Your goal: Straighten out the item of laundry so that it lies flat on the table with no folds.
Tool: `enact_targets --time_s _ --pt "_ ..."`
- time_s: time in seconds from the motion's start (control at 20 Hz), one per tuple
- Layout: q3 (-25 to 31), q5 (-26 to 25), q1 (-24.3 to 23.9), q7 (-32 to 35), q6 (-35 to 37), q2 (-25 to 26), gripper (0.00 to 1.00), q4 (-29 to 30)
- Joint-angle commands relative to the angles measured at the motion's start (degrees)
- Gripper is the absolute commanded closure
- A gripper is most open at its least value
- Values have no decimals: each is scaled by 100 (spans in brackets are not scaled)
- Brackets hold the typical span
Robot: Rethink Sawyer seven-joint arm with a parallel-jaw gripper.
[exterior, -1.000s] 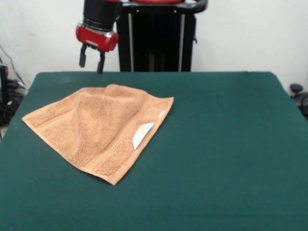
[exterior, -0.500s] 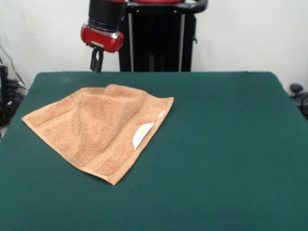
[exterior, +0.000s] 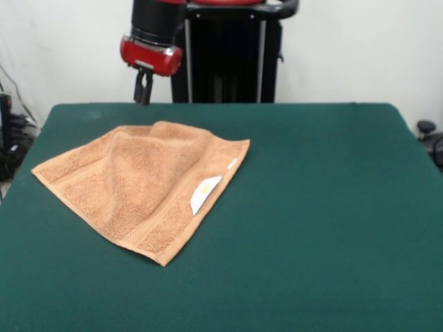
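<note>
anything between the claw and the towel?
Nothing: in the front view only bare table separates the raised claw from the towel.

A small orange-tan terry hand towel (exterior: pixel 135 187) lies on the dark green felt-like rectangular tabletop (exterior: pixel 318 207), in the tabletop's nine-o'clock half and well clear of the three-o'clock side. It sits turned like a diamond, one corner pointing to nine o'clock, another to about six o'clock near the front edge, and a third to two o'clock. It is not flat: a raised fold runs across its eleven-o'clock part, where the cloth bunches into a soft ridge. A woven border band follows the edge facing five o'clock, and a white label (exterior: pixel 205 193) lies on that edge.
</note>
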Motion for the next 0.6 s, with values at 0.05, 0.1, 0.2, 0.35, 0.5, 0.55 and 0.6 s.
enact_targets --time_s 0.05,0.1,0.2,0.35,0.5,0.55,0.6 --pt "515 390 390 521 598 236 100 -223" --pt "511 442 432 544 613 246 100 -263" --pt "521 550 496 593 637 288 100 -316" --pt "476 690 607 657 605 384 100 -371" --pt "524 739 558 587 654 452 100 -474" --pt "520 750 560 573 617 496 100 -517" --pt "528 771 554 563 601 539 100 -551"
